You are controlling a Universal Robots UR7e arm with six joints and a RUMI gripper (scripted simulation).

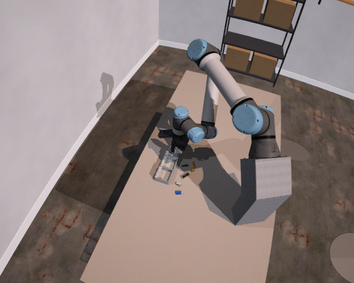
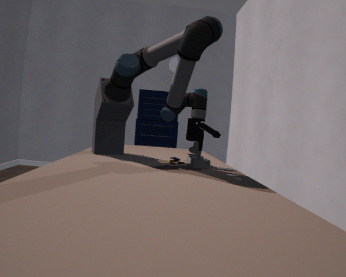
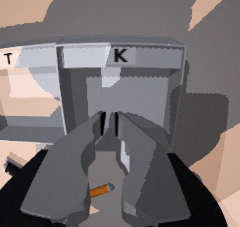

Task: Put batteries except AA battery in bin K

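My gripper [image 3: 110, 113] [image 2: 199, 154] is shut, with only a narrow gap between the fingertips and nothing seen in it. Its tips are over or just inside bin K [image 3: 147, 59], at the front part in the wrist view. Bin K stands upright at the end of the grey bin row [image 1: 161, 181] [image 2: 201, 163]. The visible part of its floor shows no battery. An orange cylinder [image 1: 193, 164] [image 3: 99, 191], seemingly a battery, lies on the table outside the bins. A black cylinder with a silver end [image 1: 184, 175] [image 3: 13, 167] lies beside the row.
Bin T [image 3: 30, 59] adjoins bin K. Near the bins lie a thin dark piece [image 1: 184, 165], a yellow piece [image 1: 192, 170], a white piece [image 1: 177, 184] and a blue piece [image 1: 178, 192]. The arm's grey pedestal [image 1: 271, 179] stands to the right in the top view.
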